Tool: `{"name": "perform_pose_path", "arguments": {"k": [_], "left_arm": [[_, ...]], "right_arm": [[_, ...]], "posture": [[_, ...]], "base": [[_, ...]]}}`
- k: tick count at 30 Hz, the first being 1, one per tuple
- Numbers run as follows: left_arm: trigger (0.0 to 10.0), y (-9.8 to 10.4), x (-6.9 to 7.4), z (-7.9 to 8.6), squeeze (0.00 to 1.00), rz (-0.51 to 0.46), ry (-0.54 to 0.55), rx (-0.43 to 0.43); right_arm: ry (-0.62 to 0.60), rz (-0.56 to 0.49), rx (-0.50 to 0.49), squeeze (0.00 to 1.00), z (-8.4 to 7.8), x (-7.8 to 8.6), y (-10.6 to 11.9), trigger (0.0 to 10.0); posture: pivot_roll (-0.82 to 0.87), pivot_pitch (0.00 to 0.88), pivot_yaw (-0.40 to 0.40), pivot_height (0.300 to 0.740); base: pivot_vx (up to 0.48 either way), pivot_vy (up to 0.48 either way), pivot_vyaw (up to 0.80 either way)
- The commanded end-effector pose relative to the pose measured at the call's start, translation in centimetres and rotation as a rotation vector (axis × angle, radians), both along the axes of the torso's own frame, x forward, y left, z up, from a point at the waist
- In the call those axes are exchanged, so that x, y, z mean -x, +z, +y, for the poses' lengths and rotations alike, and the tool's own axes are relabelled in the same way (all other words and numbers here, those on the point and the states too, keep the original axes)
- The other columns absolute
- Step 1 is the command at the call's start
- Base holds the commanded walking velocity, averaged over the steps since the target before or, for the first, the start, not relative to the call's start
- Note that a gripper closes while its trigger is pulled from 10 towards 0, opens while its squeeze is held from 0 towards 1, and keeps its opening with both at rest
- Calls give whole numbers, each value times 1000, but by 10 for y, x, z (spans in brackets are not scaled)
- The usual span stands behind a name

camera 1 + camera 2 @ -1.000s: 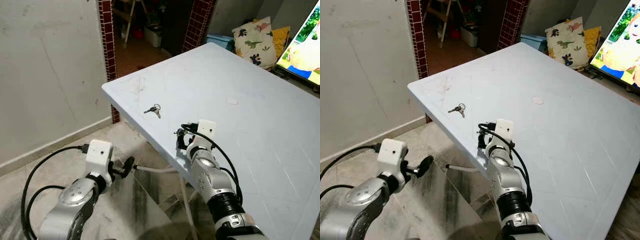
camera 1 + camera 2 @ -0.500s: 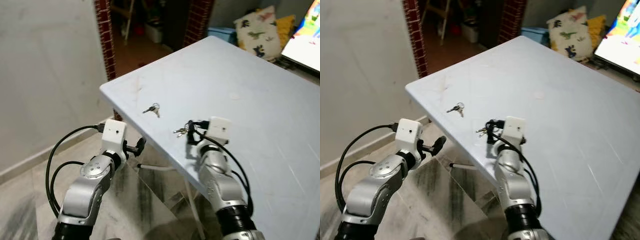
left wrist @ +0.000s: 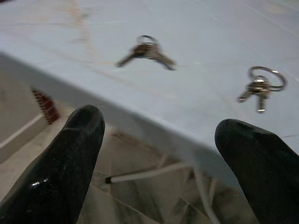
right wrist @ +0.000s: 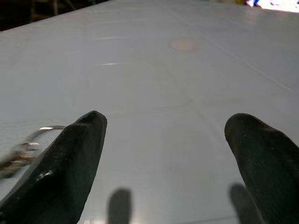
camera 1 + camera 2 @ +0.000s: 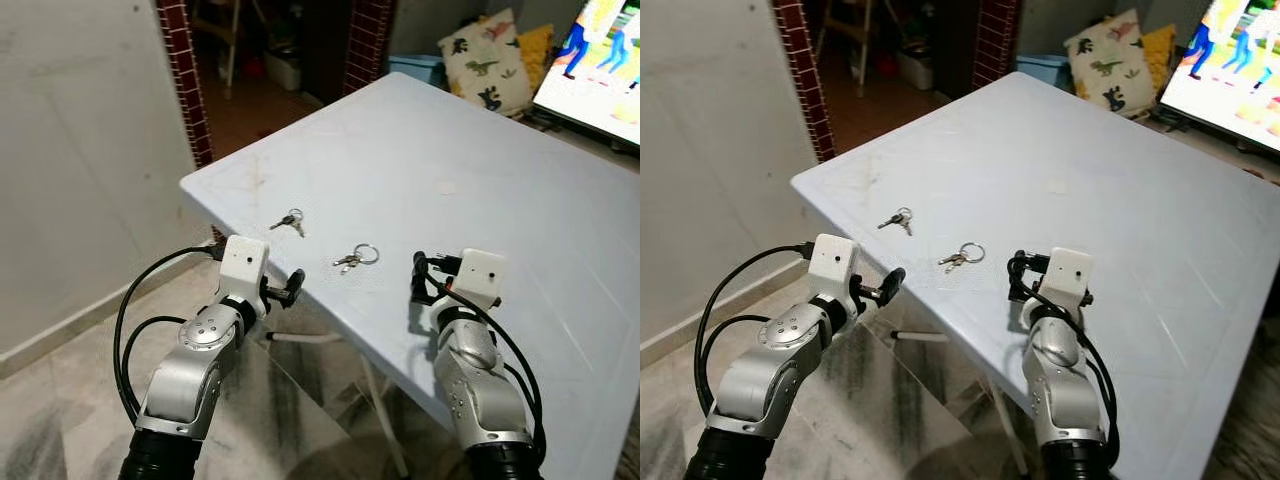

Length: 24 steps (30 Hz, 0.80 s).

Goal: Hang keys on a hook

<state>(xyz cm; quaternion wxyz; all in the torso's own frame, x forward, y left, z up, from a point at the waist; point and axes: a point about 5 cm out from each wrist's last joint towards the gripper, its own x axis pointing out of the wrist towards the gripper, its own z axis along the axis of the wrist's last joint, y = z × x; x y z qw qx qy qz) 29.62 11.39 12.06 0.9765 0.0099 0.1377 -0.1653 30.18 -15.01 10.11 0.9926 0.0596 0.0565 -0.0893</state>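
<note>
- Left eye view: the right gripper [image 5: 418, 283] hovers over the pale blue table [image 5: 520, 200], fingers spread wide and holding nothing.
- A bunch of keys [image 5: 355, 258] on a ring lies flat on the table, just beyond that gripper toward the robot's left.
- The left gripper [image 5: 293, 285] sits just off the table's near edge, fingers apart and empty.
- A second set of keys [image 5: 289, 221] lies on the table beyond it, near the corner.

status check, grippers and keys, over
Left gripper open, at the table edge, empty. Right gripper open over the tabletop, empty. Two key sets flat on the table: ringed keys and smaller keys. No hook seen.
</note>
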Motion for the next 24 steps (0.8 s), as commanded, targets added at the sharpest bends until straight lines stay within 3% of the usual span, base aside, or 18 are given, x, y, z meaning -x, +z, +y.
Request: {"name": "perform_pose_path", "arguments": {"k": [1, 8, 11, 16, 24], "left_arm": [[10000, 1, -2, 8, 0, -9, 29, -12], [10000, 4, -5, 7, 0, -24, 26, -15], [10000, 7, -6, 7, 0, -60, 15, -51], [10000, 15, -10, 8, 0, -68, 22, 10], [10000, 16, -10, 7, 0, -82, 11, 17]], "right_arm": [[16, 1, -7, 0, 6, 0, 2, 10000], [15, 7, -15, 0, 9, -1, 3, 10000], [8, 4, -15, 0, 8, -1, 5, 10000], [-12, -2, -13, 0, 4, -3, 7, 10000], [-15, 5, -9, 0, 5, -2, 7, 10000]], "posture": [[132, 24, -59, 740], [133, 24, -56, 740], [131, 31, -53, 740], [128, 26, -46, 740], [126, 30, -43, 740]], "base": [[0, 476, 0], [0, 478, 0], [0, 0, 0], [0, 0, 0], [0, 0, 0]]}}
